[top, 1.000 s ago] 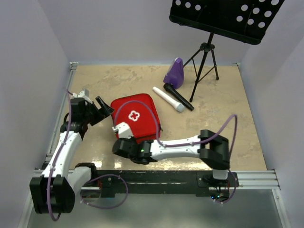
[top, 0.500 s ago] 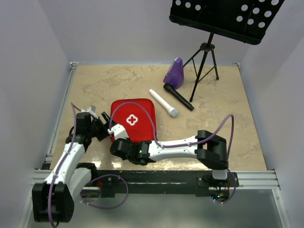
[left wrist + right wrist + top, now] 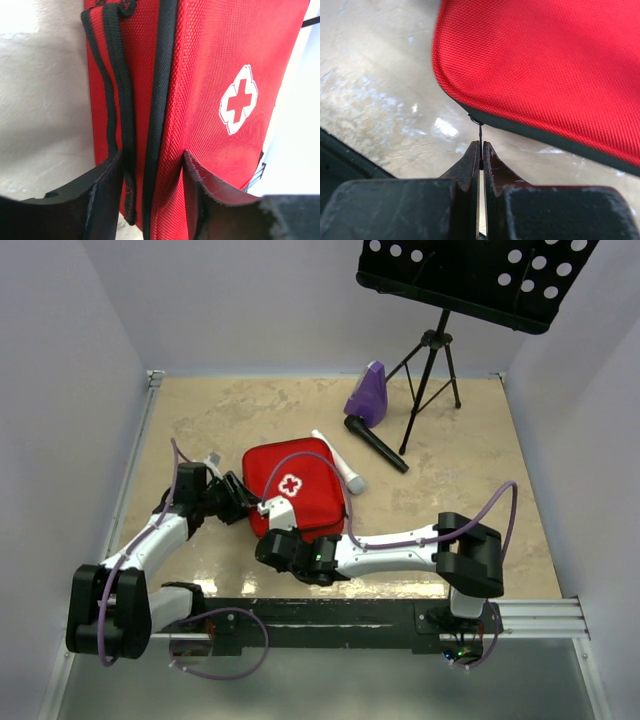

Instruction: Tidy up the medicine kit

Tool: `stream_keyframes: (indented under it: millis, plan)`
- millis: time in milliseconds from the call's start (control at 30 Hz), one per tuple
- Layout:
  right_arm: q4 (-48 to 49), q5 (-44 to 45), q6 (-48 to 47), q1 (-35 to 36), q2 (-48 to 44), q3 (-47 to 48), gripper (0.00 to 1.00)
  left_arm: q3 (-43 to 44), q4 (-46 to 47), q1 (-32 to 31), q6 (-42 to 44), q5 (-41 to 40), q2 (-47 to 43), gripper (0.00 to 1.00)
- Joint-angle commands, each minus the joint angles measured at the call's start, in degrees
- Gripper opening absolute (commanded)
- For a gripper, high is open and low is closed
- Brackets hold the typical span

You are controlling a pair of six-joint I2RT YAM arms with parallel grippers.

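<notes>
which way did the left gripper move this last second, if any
Yes, the left gripper went right and nearer, away from the side rail, onto the medicine kit.

the left gripper (image 3: 245, 508) has swung in from the left of the frame, where it stood wide and apart, and its jaws have narrowed onto the left edge of the medicine kit (image 3: 300, 485). the kit has turned and slid rightward, the right gripper (image 3: 481, 150) on its zip pull (image 3: 479, 131) going with it. the white microphone (image 3: 340, 465) now touches the kit's right edge.
</notes>
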Motion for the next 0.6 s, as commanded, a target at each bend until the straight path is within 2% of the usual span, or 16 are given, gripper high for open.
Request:
stream_keyframes:
  millis: [0,267,500,567]
  plan:
    - [-10.4,2.2,5.9,-0.4,-4.6,-5.9,0.00,2.4,3.3,1.4,3.4,-9.6,3.8,0.41]
    - [-10.5,2.4,13.7,-7.0,-18.7,-19.5,0.00,2.6,5.3,2.6,5.8,-9.1,8.7,0.14]
    - [-5.8,0.1,13.6,-17.9,-27.4,-24.6,0.00,4.8,3.5,3.7,7.8,-9.1,10.1,0.00]
    - [-4.4,-0.6,13.3,-21.2,-28.3,-25.4,0.00,6.1,2.5,4.2,8.8,-9.1,10.4,0.00]
